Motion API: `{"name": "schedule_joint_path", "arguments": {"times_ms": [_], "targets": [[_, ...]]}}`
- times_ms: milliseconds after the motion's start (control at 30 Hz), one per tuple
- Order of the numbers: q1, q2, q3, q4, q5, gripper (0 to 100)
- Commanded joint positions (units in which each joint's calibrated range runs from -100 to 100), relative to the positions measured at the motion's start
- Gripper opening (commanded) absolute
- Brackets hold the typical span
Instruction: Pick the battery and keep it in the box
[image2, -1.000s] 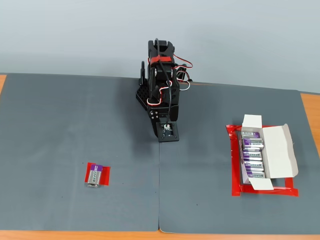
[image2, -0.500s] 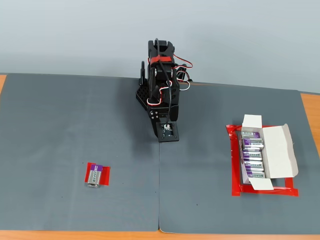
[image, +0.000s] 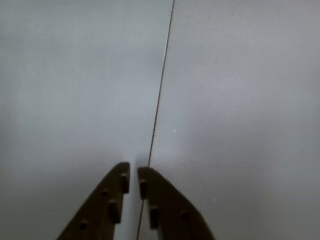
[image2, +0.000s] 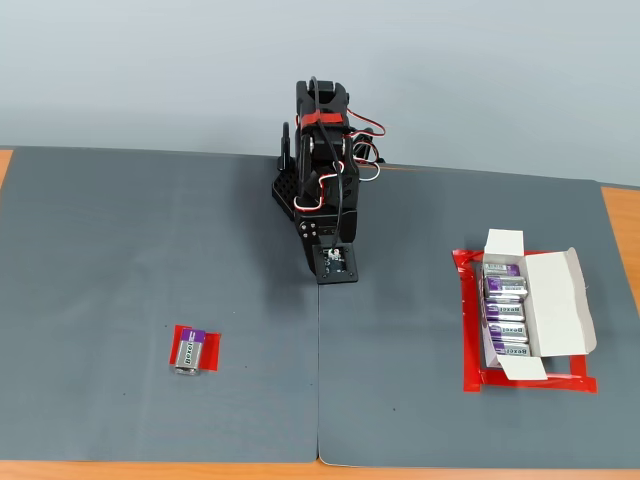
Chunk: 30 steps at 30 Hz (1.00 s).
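Note:
A silver battery (image2: 190, 349) with a purple end lies on a small red tape patch at the front left of the grey mat in the fixed view. The white box (image2: 545, 315) stands open at the right on a red tape rectangle, with several like batteries in a row inside. The black arm (image2: 325, 190) is folded at the back middle, far from both. In the wrist view my gripper (image: 134, 169) is shut and empty, its dark fingers (image: 112, 200) pointing down at the mat seam. Neither the battery nor the box shows in the wrist view.
Two grey mats meet at a seam (image2: 319, 380) running from the arm's base to the front edge. The wooden table edge (image2: 620, 230) shows at the right. A red tape rectangle (image2: 470, 330) frames the box.

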Motion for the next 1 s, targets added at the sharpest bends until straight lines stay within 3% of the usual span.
{"name": "schedule_joint_path", "arguments": {"times_ms": [0, 533, 967], "targets": [[-0.4, 0.3, -3.4, 0.2, 0.3, 2], [-0.3, 2.1, -3.9, -0.5, 0.1, 2], [0.2, 30.0, -23.7, -10.6, 0.3, 2]]}}
